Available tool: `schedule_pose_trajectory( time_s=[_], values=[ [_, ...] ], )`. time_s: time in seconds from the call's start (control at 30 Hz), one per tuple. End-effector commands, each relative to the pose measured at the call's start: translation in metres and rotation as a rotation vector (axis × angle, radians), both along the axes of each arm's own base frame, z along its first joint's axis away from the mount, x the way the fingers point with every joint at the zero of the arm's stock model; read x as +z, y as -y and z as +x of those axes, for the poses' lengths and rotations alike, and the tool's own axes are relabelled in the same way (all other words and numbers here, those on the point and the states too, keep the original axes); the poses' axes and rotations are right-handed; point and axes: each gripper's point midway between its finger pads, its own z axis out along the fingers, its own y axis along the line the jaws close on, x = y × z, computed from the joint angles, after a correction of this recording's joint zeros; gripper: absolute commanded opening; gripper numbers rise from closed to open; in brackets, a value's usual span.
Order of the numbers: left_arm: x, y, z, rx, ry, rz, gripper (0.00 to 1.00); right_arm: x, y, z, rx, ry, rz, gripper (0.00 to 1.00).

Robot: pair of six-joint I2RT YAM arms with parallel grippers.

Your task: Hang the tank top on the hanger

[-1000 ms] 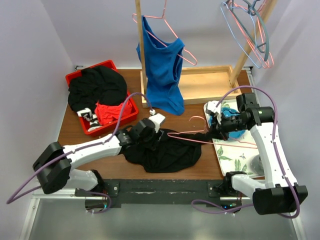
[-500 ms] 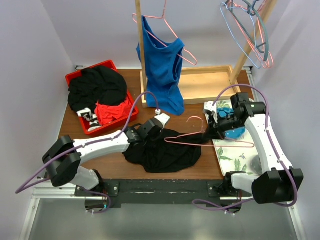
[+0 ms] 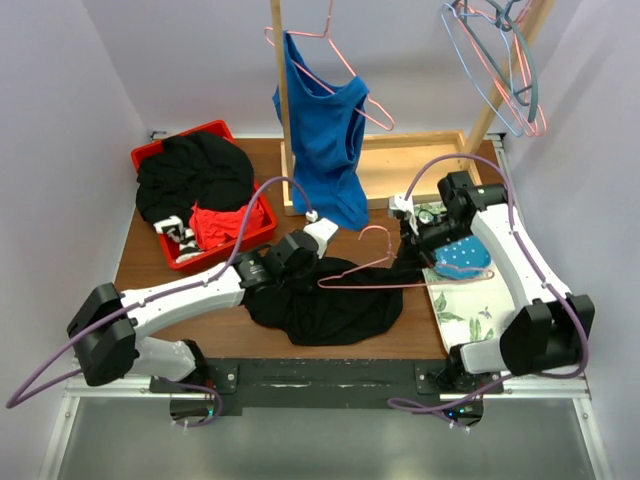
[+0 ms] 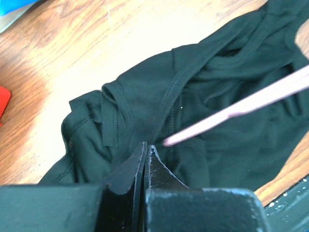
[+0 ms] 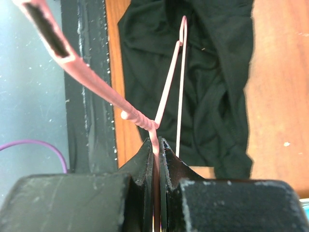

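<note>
**A:** Two grips: where do they sit?
**B:** Your left gripper (image 4: 146, 147) is pinched on a seam of the tank top (image 3: 325, 305), heaped right of the red bin (image 3: 258, 232). Your right gripper (image 5: 155, 141) clamps the hanger (image 3: 380, 275).
**A:** Handling?
**B:** It looks limp and light. Take a strap.

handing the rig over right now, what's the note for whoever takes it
Left gripper: shut on a fold of the tank top, which lies bunched on the table.
Right gripper: shut on the hanger at its neck, holding it over the tank top, far end near the left pinch.
Done: both things gripped.
To do: thread the hanger into the tank top; no strap is on it yet.
</note>
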Motion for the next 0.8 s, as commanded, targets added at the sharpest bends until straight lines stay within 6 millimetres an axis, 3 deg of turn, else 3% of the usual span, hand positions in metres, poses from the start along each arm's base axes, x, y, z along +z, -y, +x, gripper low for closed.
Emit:
schedule_pose_trajectory(
  time_s=[0.0, 0.23, 0.53, 0.77],
  values=[
    [0.031, 0.014, 0.004, -0.007, 0.038, -0.103, 0.00, 0.019, -0.013, 0.016, 0.017, 0.044, 0.054, 0.00],
    [0.054, 0.015, 0.010, -0.006, 0.066, -0.162, 0.00, 0.023, -0.028, 0.028, 0.062, 0.068, 0.081, 0.00],
    [0.125, 0.022, 0.023, 0.007, 0.129, -0.437, 0.00, 0.021, -0.055, 0.058, 0.041, 0.172, 0.211, 0.00],
    [0.147, 0.040, 0.019, -0.074, 0.100, -0.580, 0.00, 0.021, -0.077, 0.063, 0.030, 0.156, 0.329, 0.00]
  ],
)
